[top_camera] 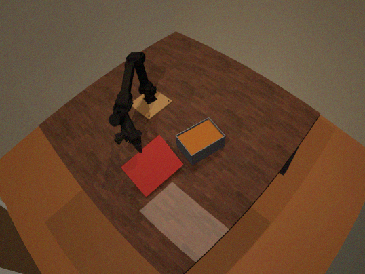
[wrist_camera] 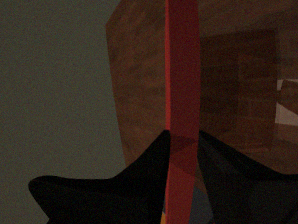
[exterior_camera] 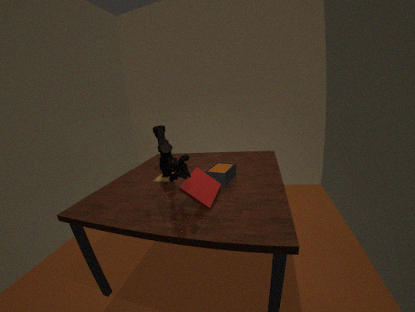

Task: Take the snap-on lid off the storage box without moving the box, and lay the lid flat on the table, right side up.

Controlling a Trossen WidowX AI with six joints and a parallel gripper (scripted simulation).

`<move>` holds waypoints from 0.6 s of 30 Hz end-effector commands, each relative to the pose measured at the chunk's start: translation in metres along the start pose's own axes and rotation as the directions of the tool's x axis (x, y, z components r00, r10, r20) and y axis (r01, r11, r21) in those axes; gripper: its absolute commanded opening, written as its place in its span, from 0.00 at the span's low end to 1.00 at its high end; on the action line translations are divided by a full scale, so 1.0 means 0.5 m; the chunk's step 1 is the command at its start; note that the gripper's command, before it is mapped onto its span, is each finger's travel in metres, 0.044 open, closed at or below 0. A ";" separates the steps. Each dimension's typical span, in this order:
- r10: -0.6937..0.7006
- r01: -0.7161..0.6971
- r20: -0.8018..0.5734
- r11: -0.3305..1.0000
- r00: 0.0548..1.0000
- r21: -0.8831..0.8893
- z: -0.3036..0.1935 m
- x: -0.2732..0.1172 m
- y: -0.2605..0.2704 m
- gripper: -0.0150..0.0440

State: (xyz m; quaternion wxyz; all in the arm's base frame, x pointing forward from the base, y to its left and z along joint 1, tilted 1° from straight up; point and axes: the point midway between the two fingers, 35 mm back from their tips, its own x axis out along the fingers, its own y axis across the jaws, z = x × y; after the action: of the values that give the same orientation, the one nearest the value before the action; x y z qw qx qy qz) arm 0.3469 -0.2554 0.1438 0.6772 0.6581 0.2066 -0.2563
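The red lid [top_camera: 152,166] [exterior_camera: 201,188] [wrist_camera: 183,75] is off the box and held tilted in the air, its plain red face towards the top and exterior views. My gripper [top_camera: 140,151] [exterior_camera: 190,177] [wrist_camera: 182,136] is shut on one edge of the lid; in the wrist view the lid runs edge-on between the two black fingertips. The storage box [top_camera: 208,152] [exterior_camera: 231,177] is blue-grey, upright and without its lid, with an orange surface showing inside its rim. It stands beside the lid, to the right in the top and exterior views. Whether the lid's lower corner touches the table cannot be told.
The brown wooden table [top_camera: 237,102] [exterior_camera: 154,216] carries a pale rectangle [top_camera: 184,220] near its front edge in the top view. The arm's tan base plate [top_camera: 159,108] [exterior_camera: 159,179] lies behind the lid. The box wall is close to the lid's right side.
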 end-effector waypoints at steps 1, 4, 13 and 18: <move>-0.031 0.031 -0.013 0.999 0.999 0.019 -0.004 0.020 -0.032 0.25; -0.031 0.031 -0.013 0.999 0.999 0.019 -0.004 0.022 -0.035 0.25; -0.031 0.031 -0.013 0.999 0.999 0.019 -0.004 0.031 -0.047 0.25; -0.031 0.031 -0.013 0.999 0.999 0.019 -0.005 0.036 -0.053 0.25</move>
State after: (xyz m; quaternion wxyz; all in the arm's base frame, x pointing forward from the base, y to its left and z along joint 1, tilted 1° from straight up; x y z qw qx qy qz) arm 0.3481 -0.2564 0.1325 0.6808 0.6562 0.2040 -0.2535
